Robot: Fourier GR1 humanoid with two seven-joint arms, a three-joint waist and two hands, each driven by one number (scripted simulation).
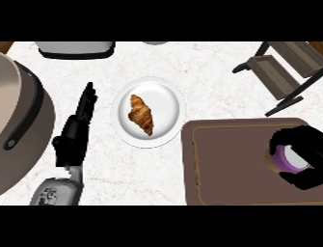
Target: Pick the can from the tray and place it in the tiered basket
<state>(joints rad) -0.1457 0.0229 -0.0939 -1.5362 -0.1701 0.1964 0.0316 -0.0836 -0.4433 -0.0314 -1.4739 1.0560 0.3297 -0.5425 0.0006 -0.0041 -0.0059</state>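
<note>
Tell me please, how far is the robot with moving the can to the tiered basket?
Done: the right hand has curled round the purple can. In hand: the can is still over the brown tray, so the carry has not visibly begun. Left: bringing it to the tiered basket at the upper right and releasing it. The left hand rests open beside the croissant plate.
</note>
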